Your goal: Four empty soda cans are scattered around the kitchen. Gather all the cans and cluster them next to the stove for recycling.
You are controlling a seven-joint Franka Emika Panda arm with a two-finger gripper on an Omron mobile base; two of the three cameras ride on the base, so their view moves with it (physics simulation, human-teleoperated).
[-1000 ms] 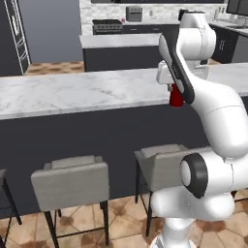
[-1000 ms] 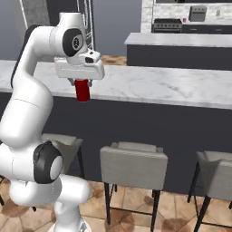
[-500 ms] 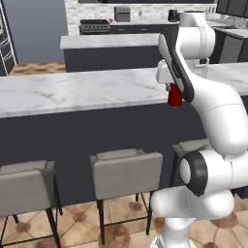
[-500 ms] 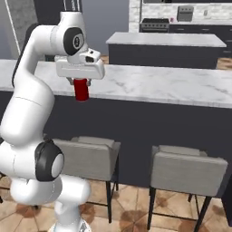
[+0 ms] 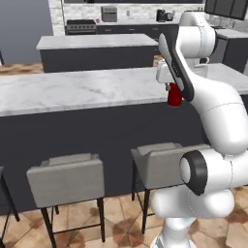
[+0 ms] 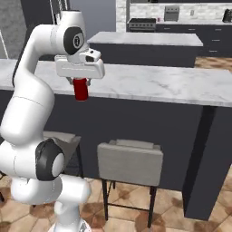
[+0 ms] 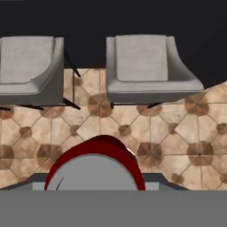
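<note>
Hanging upright from the claw [image 6: 80,82], a red soda can [image 6: 81,89] rides in front of the marble island counter [image 6: 149,84], above the grey stools [image 6: 130,159] and tile floor. The fingers are closed on the can, its long axis vertical, its lower body showing below the hand. From the right base view the stove [image 6: 142,23] sits far off at about one o'clock, against the back wall beyond a second counter. My guess: the can must travel that way before being set down beside the range.
</note>
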